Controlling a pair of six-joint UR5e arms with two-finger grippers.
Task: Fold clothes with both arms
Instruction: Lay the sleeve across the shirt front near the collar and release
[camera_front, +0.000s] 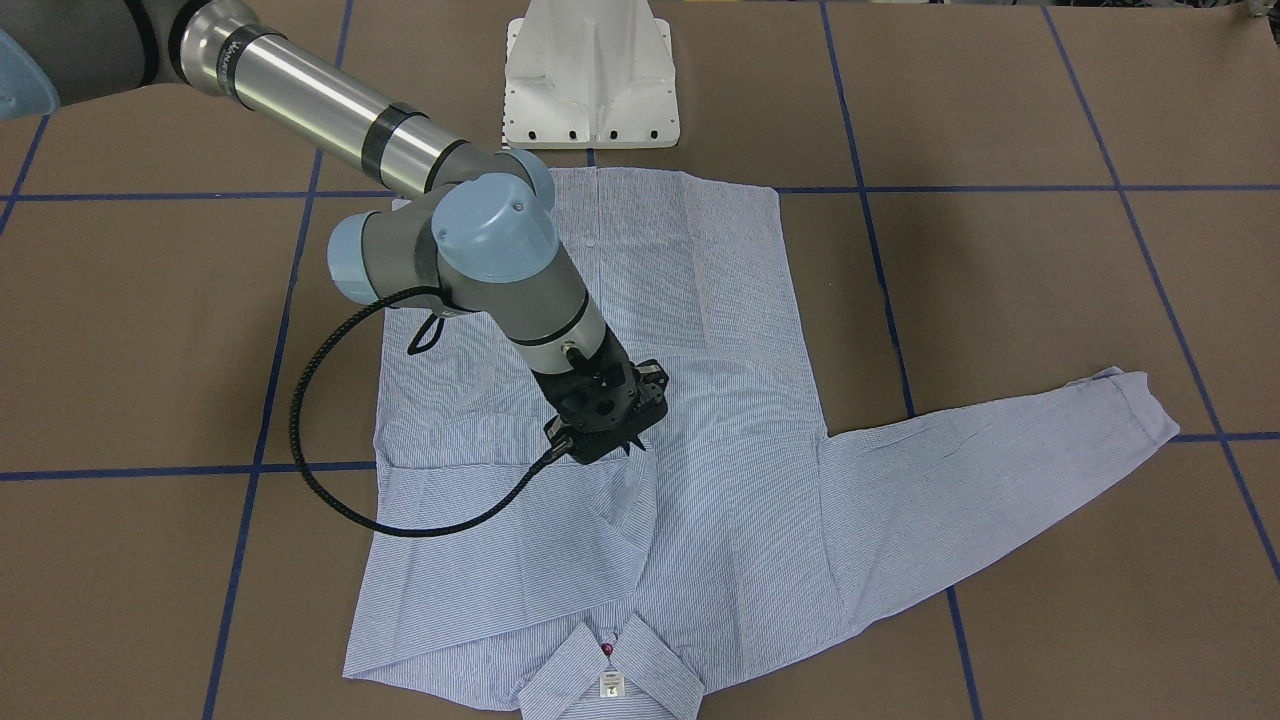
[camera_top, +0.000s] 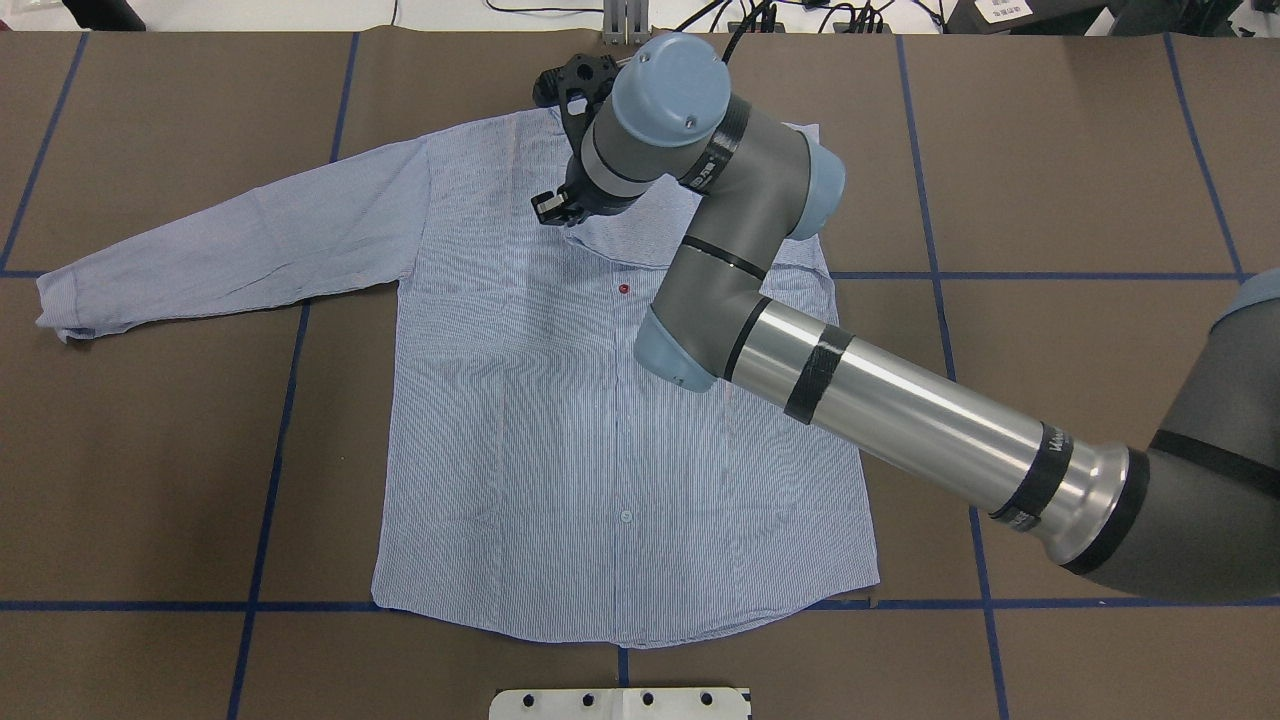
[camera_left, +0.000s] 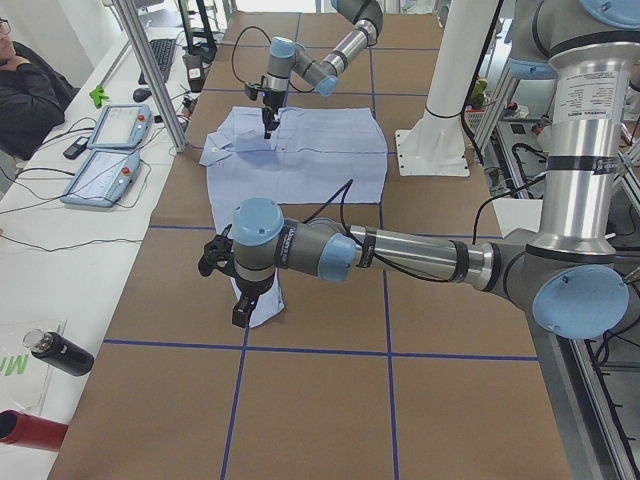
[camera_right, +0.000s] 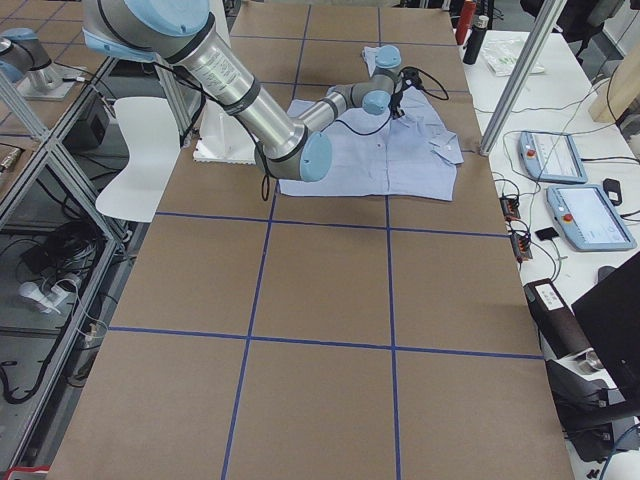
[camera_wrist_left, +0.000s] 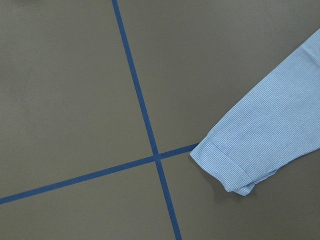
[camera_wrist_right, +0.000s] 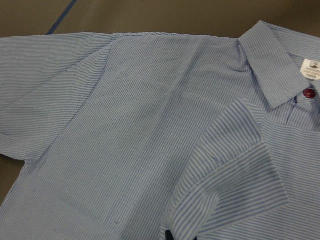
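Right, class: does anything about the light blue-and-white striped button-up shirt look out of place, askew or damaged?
The shirt looks lopsided: one sleeve lies stretched out on the brown table, the other sleeve is folded across the chest under the right gripper. No tear or spill shows.

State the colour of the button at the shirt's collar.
Dark red button; clearest in right wrist view.

The table (camera_front: 1000, 100) was covered in brown sheeting, marked into large squares by blue tape lines (camera_front: 262, 400). A white pedestal base (camera_front: 592, 75) stood at its edge. Alongside ran a white side table (camera_left: 60, 250) strewn with thin cables. It carried a grey-and-blue pendant (camera_left: 120, 125) with a second pendant (camera_left: 100, 177) just beside it. It also carried a keyboard (camera_left: 160, 58), a black bottle (camera_left: 60, 353) standing upright, and a red cylinder (camera_left: 30, 430) near that. A person in a dark sleeve (camera_left: 25, 90) sat at it.
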